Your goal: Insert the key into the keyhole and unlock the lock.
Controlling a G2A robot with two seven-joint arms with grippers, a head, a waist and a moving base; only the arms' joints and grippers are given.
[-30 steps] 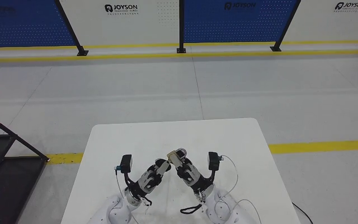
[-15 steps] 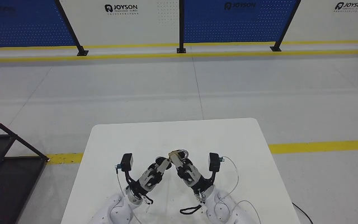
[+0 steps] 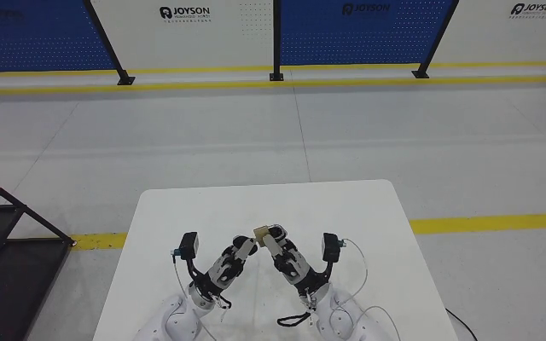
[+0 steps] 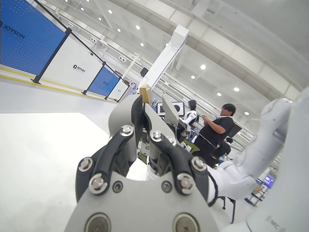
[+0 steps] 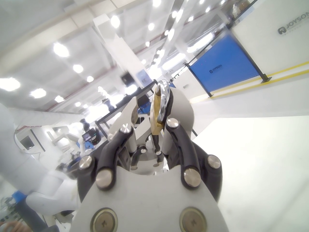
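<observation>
My right gripper (image 3: 271,240) is partly open around a brass padlock (image 3: 263,232) up above the white table (image 3: 358,213), near the front middle. In the right wrist view the padlock (image 5: 155,114) stands edge-on between the fingers of the right gripper (image 5: 155,105), chrome shackle at the tip. My left gripper (image 3: 247,245) sits just left of the padlock, tip close to it. In the left wrist view the left gripper (image 4: 147,105) is shut on the small key, hidden between its fingers; the padlock's brass body shows past the black pad. The keyhole is hidden.
The table's bare top (image 4: 36,146) stretches ahead of both arms to its far edge, with grey floor beyond. A black metal frame (image 3: 17,222) stands off the table's left side.
The padlock has shifted slightly left and turned, and now sits closer to the left gripper's tip. The left arm's wrist has moved a little outward to the left.
</observation>
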